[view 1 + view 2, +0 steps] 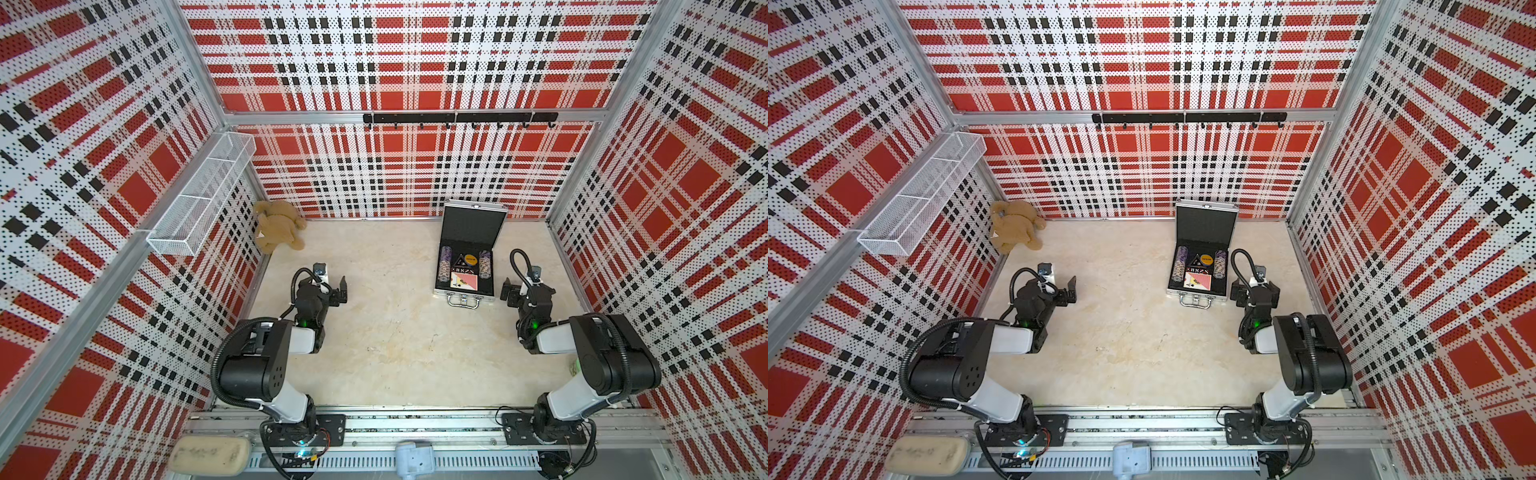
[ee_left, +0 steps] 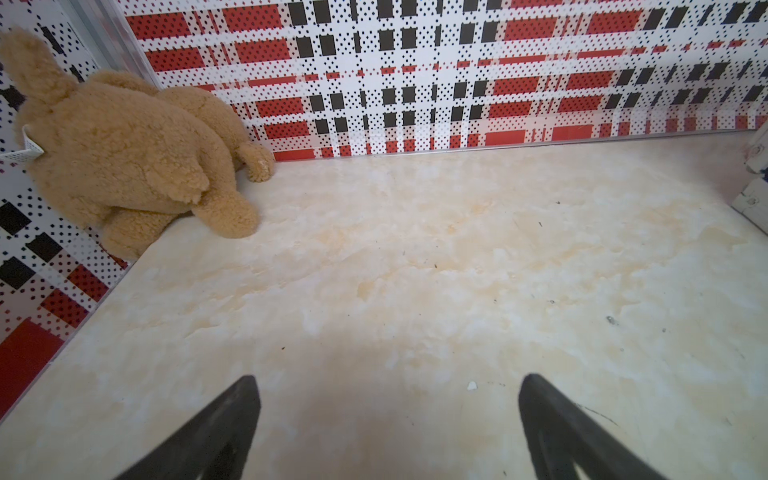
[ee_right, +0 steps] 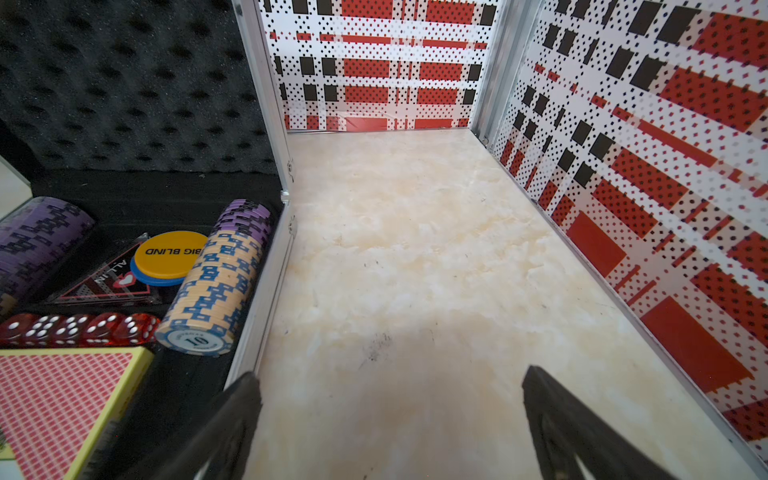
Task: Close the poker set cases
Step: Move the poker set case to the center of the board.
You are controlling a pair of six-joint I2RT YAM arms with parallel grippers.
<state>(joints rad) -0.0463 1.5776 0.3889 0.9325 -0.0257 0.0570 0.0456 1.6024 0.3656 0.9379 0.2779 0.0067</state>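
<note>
The poker set case (image 1: 463, 296) (image 1: 1196, 294) is a silver aluminium briefcase lying open at the back right of the table, handle toward the arms. Its lid (image 1: 473, 227) stands upright and shows black foam. In the right wrist view the case rim (image 3: 266, 299) borders chip stacks (image 3: 216, 282), red dice (image 3: 79, 328), a card deck (image 3: 62, 399) and a yellow button (image 3: 170, 253). My right gripper (image 1: 509, 291) (image 3: 388, 382) is open and empty beside the case's right front corner. My left gripper (image 1: 338, 291) (image 2: 386, 386) is open over bare table, far left of the case.
A tan teddy bear (image 1: 278, 226) (image 2: 124, 158) slumps in the back left corner. A white mesh basket (image 1: 199, 199) hangs on the left wall and a black hook rail (image 1: 457, 118) on the back wall. Plaid walls close three sides.
</note>
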